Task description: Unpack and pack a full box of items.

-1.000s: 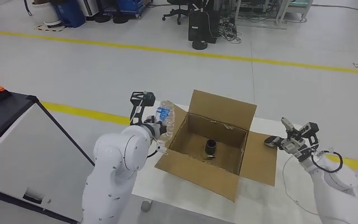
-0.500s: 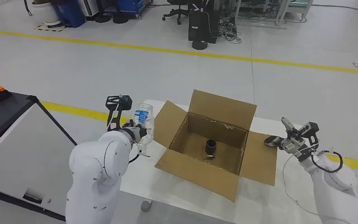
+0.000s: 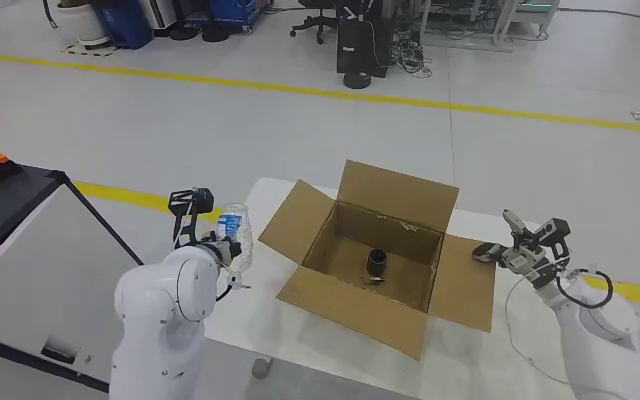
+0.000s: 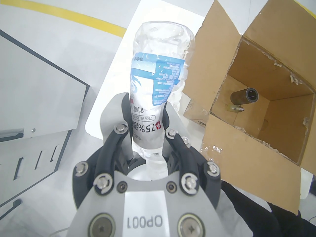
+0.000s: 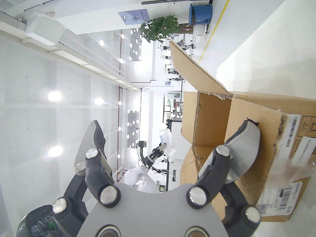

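left gripper (image 4: 147, 104): fingers clamped on the narrow end of the bottle (image 4: 158, 75); the wide base points away from the wrist.
bottle, location: held in the air at the left end of the table (image 4: 153, 10), outside the box (image 3: 400, 195) and apart from its left flap.
bottle, material: clear thin plastic, crumpled and dented, with a blue and white paper label around the middle.
box: brown corrugated cardboard, four flaps folded outward, torn paper along the inner rim; it stands on the white table with rounded corners.
left wrist view, extra detail: looks into the box, where a dark metal cylinder (image 4: 244, 95) stands upright on the bottom, with a small pale piece (image 4: 234, 108) just beside it.
right gripper (image 5: 172, 127): fingers spread wide, holding nothing; one finger lies against the edge of the right flap (image 3: 465, 280), the other is clear of it.
right wrist view, extra detail: barcode stickers on the box's side wall below the flap; the bottle shows far off beyond the box.
surroundings: a grey panel with a black frame (image 3: 40, 250) stands left of the table; a yellow line (image 3: 330, 93) crosses the floor behind.
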Available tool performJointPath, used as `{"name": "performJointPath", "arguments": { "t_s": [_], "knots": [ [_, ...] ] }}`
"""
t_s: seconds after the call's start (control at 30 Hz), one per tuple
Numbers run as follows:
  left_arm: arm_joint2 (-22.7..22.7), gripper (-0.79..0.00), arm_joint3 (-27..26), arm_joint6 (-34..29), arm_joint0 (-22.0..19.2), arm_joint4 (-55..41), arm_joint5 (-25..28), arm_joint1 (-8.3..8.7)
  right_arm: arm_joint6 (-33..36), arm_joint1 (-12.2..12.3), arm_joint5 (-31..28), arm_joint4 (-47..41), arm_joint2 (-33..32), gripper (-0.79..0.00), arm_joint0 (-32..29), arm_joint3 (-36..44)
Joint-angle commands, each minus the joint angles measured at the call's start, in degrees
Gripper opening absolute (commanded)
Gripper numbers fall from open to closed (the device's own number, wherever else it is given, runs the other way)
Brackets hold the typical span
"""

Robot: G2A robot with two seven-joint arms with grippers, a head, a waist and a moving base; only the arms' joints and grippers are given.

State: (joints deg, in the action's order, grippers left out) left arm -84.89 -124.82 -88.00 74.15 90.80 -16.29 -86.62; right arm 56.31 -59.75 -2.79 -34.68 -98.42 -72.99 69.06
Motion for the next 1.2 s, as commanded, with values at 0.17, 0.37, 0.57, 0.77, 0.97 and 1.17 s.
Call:
{"name": "performJointPath", "arguments": {
  "t_s": [0.17,0.37,0.57,0.77,0.97,1.17],
  "knots": [
    [-1.49,-0.785,4.37,0.0,0.96,1.0,0.01,-0.56,0.0,0.0,0.0,0.0,0.0,0.0,0.0,0.0],
    [-1.57,-0.785,8.62,0.0,0.67,0.03,0.01,-1.12,0.0,0.0,0.0,0.0,0.0,0.0,0.0,0.0],
    [-2.25,-0.785,17.01,0.0,-2.04,4.04,0.0,-2.04,0.0,0.0,0.0,0.0,0.0,0.0,0.0,0.0],
    [-2.25,-0.785,24.24,0.0,-4.14,6.86,0.0,-3.64,0.0,0.0,0.0,0.0,0.0,0.0,0.0,0.0],
    [-2.41,-0.785,30.16,0.32,-6.35,8.1,-0.32,-5.12,0.0,0.0,0.0,0.0,0.0,0.0,0.0,0.0],
    [-2.65,-0.785,36.09,2.7,-8.07,7.65,-2.69,-6.38,0.0,0.0,0.0,0.0,0.0,0.0,0.0,0.0]
  ]
}}
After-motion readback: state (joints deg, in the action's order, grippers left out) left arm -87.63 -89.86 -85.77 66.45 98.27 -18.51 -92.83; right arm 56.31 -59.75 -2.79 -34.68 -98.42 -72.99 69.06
